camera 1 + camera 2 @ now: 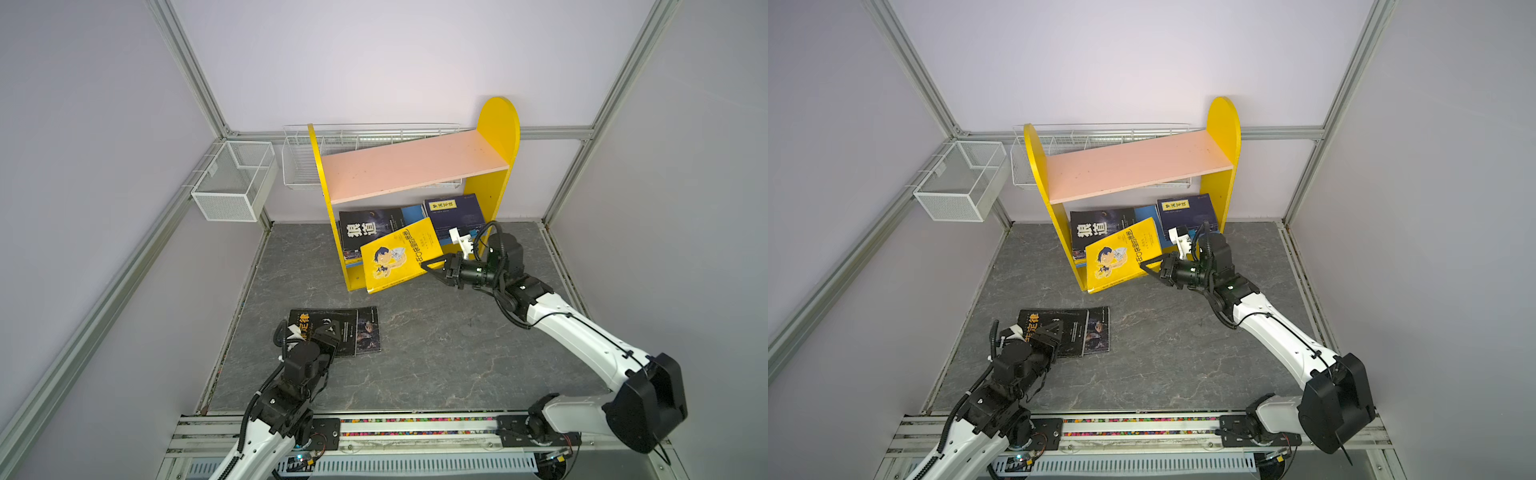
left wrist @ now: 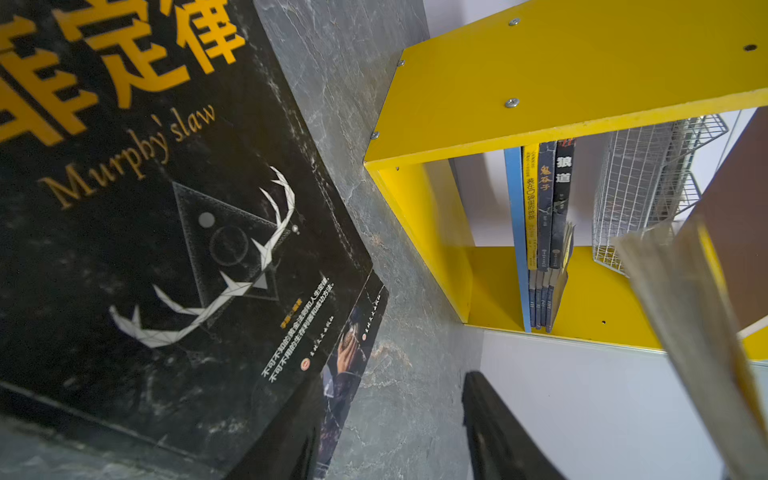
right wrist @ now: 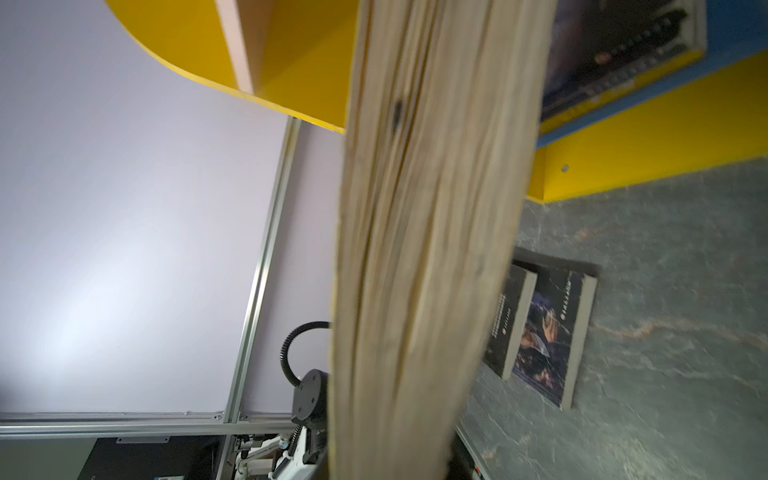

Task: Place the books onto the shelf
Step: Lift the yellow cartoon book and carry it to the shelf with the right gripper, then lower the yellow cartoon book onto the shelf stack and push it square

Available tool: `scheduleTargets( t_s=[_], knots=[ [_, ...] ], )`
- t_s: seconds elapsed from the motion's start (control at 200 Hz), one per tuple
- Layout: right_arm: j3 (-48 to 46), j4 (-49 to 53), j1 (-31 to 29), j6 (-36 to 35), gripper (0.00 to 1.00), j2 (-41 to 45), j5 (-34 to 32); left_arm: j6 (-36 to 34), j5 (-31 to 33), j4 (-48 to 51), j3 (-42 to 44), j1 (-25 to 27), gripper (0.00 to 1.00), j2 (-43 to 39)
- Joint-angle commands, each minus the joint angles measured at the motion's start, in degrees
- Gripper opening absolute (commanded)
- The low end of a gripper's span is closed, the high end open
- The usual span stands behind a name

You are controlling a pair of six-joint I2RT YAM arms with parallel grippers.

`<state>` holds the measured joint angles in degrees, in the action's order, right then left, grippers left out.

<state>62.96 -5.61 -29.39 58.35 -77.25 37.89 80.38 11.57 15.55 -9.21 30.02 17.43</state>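
The shelf stands at the back, its pink upper board bare. On its yellow lower board lie a black book and a navy book with a yellow label. My right gripper is shut on the yellow cartoon book, which is tilted at the shelf's front; its page edge fills the right wrist view. A black "Murphy's law" book lies on a dark book on the table. My left gripper hovers open over their near corner.
A white mesh basket hangs on the left wall, and a long wire basket sits behind the shelf. The grey stone tabletop is walled by aluminium frame posts. Several book spines show on the shelf's lower board.
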Motion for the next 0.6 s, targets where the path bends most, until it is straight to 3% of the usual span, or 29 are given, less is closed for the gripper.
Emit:
scheduleTargets(
  t_s=[0.0,0.31,0.595],
  knots=[
    [5.1,-7.5,0.3,-3.8,0.07,-4.6,1.5,0.7,0.8,0.9,-0.6,0.0,0.54,0.7],
    [21.1,-16.0,0.4,-3.8,0.07,-24.4,2.7,0.2,-0.7,1.2,-0.4,0.0,0.54,0.2],
    [27.2,-22.2,0.5,1.2,0.07,-32.9,2.8,0.1,-0.4,3.5,-0.2,0.0,0.54,-2.6]
  ],
)
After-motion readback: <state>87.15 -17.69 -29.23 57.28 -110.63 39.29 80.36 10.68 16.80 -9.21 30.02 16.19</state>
